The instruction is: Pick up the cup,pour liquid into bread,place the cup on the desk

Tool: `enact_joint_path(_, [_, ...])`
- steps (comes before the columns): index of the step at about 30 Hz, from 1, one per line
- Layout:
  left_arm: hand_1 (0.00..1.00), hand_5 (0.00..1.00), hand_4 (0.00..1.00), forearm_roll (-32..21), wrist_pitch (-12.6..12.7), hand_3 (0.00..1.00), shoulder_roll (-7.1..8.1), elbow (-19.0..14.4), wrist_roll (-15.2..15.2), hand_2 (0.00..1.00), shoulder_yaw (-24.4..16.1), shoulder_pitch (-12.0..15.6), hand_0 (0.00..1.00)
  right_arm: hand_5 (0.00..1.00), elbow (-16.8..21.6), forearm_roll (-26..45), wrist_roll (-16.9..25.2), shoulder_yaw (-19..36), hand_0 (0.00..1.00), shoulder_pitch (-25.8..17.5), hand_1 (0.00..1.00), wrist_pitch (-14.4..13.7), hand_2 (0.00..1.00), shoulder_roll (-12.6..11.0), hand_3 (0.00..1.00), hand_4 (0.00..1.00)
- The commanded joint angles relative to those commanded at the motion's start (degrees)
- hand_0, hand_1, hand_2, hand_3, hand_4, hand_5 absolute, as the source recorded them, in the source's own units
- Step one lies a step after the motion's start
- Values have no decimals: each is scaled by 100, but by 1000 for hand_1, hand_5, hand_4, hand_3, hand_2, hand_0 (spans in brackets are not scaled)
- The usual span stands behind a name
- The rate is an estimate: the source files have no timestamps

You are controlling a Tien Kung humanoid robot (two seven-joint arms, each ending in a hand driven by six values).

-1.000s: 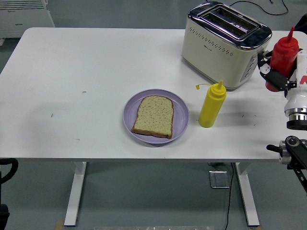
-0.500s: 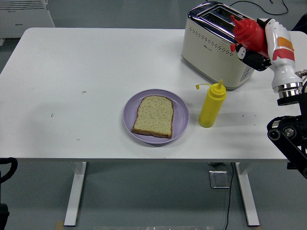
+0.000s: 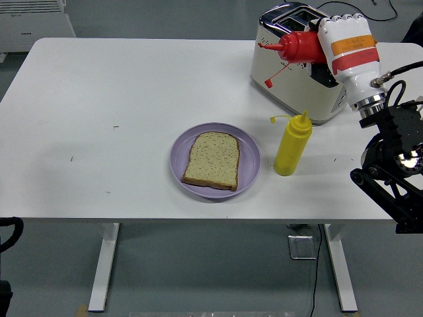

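we see our right hand (image 3: 342,41) in the upper right of the frame, its black fingers (image 3: 337,21) wrapped around the base of the red squeeze bottle (image 3: 301,47), which lies nearly level in the air with its nozzle pointing left and its small red cap dangling below the tip. the bottle hangs in front of the cream toaster (image 3: 297,69), which sits at the table's far right and fills that corner. just below the toaster, toward the middle right, the yellow squeeze bottle (image 3: 292,145) stands upright, its cap flipped off to the left. the purple plate (image 3: 249,162) sits just beside it at lower centre, near the front edge of the white table (image 3: 119,112), and the slice of bread (image 3: 211,160) lies flat on the plate, well inside its rim. the red bottle's nozzle is well apart from the bread, up and to the right of it. the whole left half of the table is bare, and so is the strip between plate and far edge. our right arm's black joints hang off the table's right edge in the lower right. at the lower left corner a dark curved piece (image 3: 9,232) shows below the table edge; we cannot tell what it is.
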Motion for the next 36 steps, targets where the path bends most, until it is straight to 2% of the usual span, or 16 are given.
enact_joint_path(3, [735, 998, 639, -3, 1, 664, -3, 2, -2, 729, -13, 2, 721, 33, -1, 0, -59, -239, 52, 176, 98, 98, 235, -75, 340, 566])
enact_joint_path(5, [735, 998, 639, -5, 2, 665, -9, 4, -2, 729, -24, 4, 721, 35, 8, 0, -89, -585, 62, 408, 113, 199, 239, -175, 343, 549])
enact_joint_path(11, [735, 998, 639, -5, -4, 666, -20, 2, 1, 729, -24, -5, 721, 33, -5, 0, -75, -1767, 66, 1111, 122, 711, 241, -316, 349, 532])
enact_joint_path(16, [735, 998, 639, -6, -2, 666, -21, 3, 0, 729, -49, 6, 721, 33, 28, 0, -68, -2466, 66, 1459, 122, 1013, 241, -353, 349, 532])
enact_joint_path(21, [735, 998, 639, -8, -3, 665, -23, 5, -2, 729, -49, 13, 721, 34, -18, 0, -134, -2182, 74, 1425, 123, 1001, 243, -293, 350, 524])
enact_joint_path(27, [735, 998, 639, -8, -4, 665, -19, 3, -3, 728, -45, 15, 721, 41, 0, 0, -161, -1827, 74, 1447, 123, 1027, 244, -359, 351, 510])
enact_joint_path(36, [735, 998, 640, -4, -8, 665, -29, 2, 2, 729, -34, 33, 721, 46, -24, 0, -125, -2735, 81, 1761, 134, 1108, 260, -255, 360, 491])
